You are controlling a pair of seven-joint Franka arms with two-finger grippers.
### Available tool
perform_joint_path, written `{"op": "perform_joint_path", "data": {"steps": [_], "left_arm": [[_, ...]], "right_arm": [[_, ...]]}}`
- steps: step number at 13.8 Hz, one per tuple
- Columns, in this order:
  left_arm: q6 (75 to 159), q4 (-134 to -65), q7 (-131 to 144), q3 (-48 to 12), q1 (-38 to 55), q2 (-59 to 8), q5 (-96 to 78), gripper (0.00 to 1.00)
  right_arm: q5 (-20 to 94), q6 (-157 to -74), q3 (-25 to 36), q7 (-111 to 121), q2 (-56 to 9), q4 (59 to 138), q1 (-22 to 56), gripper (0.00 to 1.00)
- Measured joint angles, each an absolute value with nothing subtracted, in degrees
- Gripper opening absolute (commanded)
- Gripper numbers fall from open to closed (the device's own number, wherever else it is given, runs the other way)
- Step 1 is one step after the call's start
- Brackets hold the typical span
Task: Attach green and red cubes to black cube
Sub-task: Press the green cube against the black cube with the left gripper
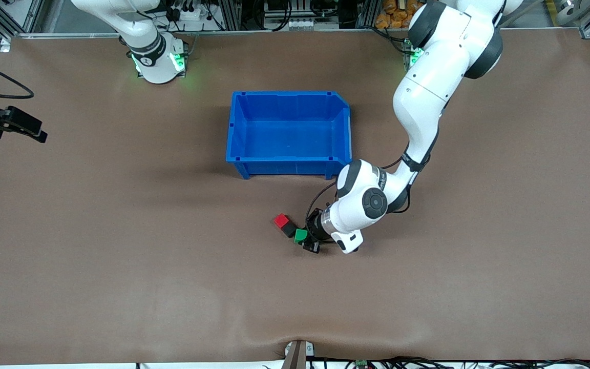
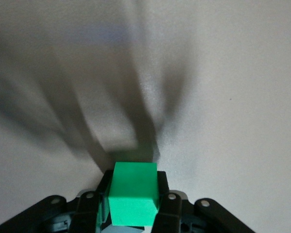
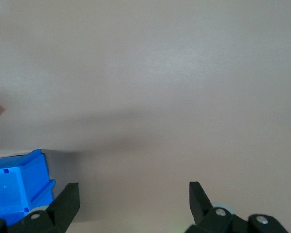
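Near the blue bin (image 1: 290, 134), the red cube (image 1: 280, 221) touches the black cube (image 1: 289, 229); the left hand (image 1: 311, 241) pinches the green cube (image 1: 300, 235) against the black one; the right hand (image 3: 134, 204) waits, spread.

Left gripper (image 1: 306, 241) clamped low over table; right gripper (image 3: 134, 201) spread, waiting.
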State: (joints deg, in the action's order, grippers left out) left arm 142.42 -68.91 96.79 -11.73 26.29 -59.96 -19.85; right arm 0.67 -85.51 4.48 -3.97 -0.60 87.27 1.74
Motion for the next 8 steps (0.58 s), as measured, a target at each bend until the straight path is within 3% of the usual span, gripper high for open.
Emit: {"op": "perform_joint_path", "data": {"steps": [8], "left_arm": [[141.5, -68.7, 98.8, -11.7, 26.3, -60.0, -19.6, 0.0]], "right_arm": [[0.7, -83.4, 4.2, -4.0, -0.6, 87.1, 1.4, 1.0]]}}
